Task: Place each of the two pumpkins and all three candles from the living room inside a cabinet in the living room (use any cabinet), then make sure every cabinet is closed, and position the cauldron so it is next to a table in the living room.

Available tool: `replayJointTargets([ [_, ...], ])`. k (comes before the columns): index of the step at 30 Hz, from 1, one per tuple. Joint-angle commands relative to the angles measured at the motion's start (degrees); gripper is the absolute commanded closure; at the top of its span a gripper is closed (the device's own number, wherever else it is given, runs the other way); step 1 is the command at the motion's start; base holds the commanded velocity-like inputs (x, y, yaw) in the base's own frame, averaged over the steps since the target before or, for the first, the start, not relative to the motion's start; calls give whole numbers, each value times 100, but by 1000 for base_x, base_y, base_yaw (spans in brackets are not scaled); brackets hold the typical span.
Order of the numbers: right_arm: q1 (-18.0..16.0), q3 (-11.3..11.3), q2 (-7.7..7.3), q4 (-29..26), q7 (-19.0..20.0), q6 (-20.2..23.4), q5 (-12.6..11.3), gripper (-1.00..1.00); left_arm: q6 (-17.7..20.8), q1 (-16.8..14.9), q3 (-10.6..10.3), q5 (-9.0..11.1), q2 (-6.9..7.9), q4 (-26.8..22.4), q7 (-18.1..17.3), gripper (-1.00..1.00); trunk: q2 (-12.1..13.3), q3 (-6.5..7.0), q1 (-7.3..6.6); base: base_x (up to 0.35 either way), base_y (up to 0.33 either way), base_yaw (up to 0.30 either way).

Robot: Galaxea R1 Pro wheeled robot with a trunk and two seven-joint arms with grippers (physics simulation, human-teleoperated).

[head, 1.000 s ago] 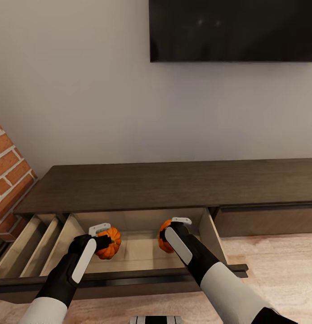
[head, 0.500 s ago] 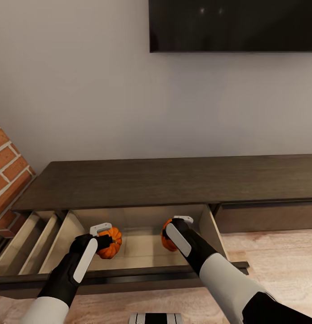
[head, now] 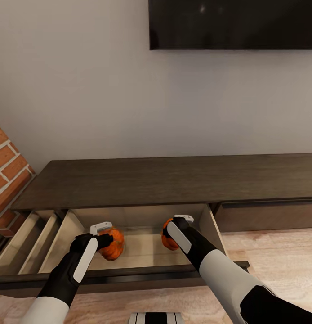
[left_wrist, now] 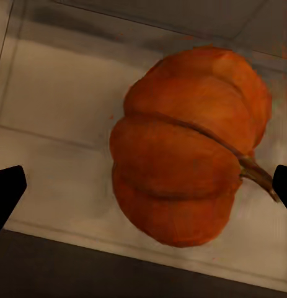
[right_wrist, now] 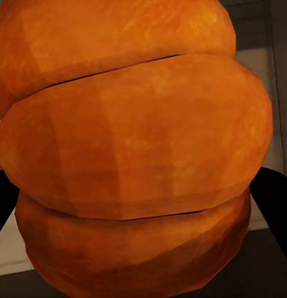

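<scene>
Orange and ribbed, two pumpkins occupy the pulled-out drawer (head: 142, 252) of the cabinet (head: 174, 182), which marks the step in hand as the stowing of the pumpkins. The left tool (head: 103, 234) hangs over the left pumpkin (head: 113, 244); in the left wrist view that pumpkin (left_wrist: 189, 146) lies ahead of the tool on the pale drawer floor, tipped so its stem points sideways, and the two dark fingertips (left_wrist: 7, 192) stand spread at either edge with clear gaps to the fruit, so this tool is open and the pumpkin appears released. The right tool (head: 176, 228) reaches into the same drawer near its right wall, with the right pumpkin (head: 168, 239) directly between its fingers; in the right wrist view the fruit (right_wrist: 134, 149) sits close to the lens, with a dark finger (right_wrist: 273, 205) just beside each flank. Whether these fingers pinch it or merely flank it cannot be told. Judged from this layout, the next move calls for freeing the right pumpkin if it is gripped, then lifting both tools straight up and back, clear of the drawer front (head: 129, 274), before the drawer is pushed shut. The candles, the cauldron and the open compartments (head: 32, 243) to the left of the left tool remain to be handled.
</scene>
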Motion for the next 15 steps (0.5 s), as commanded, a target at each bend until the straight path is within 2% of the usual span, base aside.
replayJointTargets([
  [1, -5, 26, -4, -6, -48, 13, -46, 100, 13, -2, -8, 54, 2, -6, 51, -100, -2, -5, -1, 0, 0, 0],
  [12, -6, 23, -4, 97, -9, 15, -46, 100, 20, -1, -5, 97, 22, -77, 21, -100, -2, -5, -1, 0, 0, 0],
  [15, -6, 21, -6, 118, 21, 15, -46, 100, 27, -1, 1, 138, 34, -109, 11, -100, 2, 62, -9, 0, 0, 0],
])
